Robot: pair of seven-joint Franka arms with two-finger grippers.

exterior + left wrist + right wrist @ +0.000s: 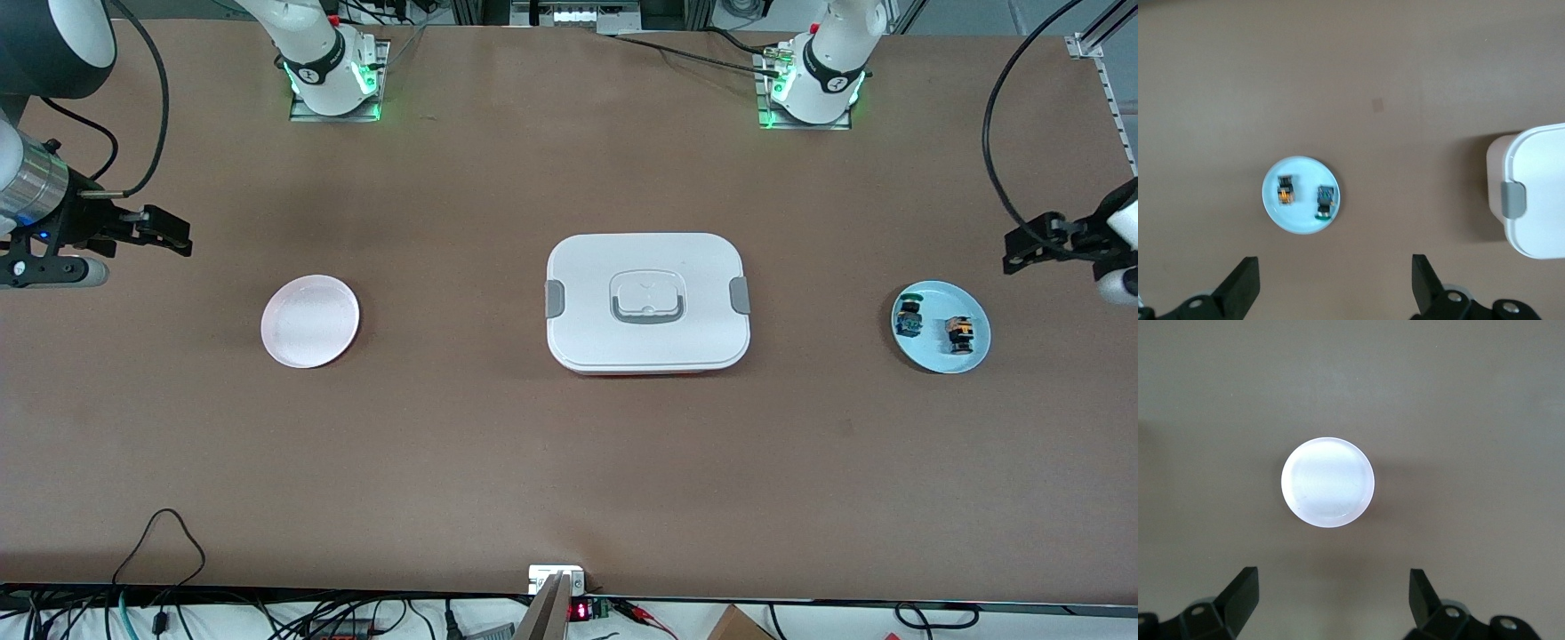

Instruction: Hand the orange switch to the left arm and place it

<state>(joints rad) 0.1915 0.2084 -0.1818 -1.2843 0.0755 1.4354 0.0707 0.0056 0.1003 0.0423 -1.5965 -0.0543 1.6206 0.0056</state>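
We see both grippers' fingers spread wide, holding nothing: the left gripper (1331,283) hangs above the blue plate (972,355) carrying the orange switch (957,333), the right gripper (1331,600) above the pink plate (310,321). The box (647,302) sits mid-bench between the plates.

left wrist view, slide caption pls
Open left end effector above blue plate holding orange switch and green-blue switch.

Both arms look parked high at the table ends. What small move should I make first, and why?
Probably lower the left gripper, open and empty, toward the orange switch on the blue plate, keeping off the green-blue switch beside it. The right gripper hovers open over the pink plate; the box sits between.
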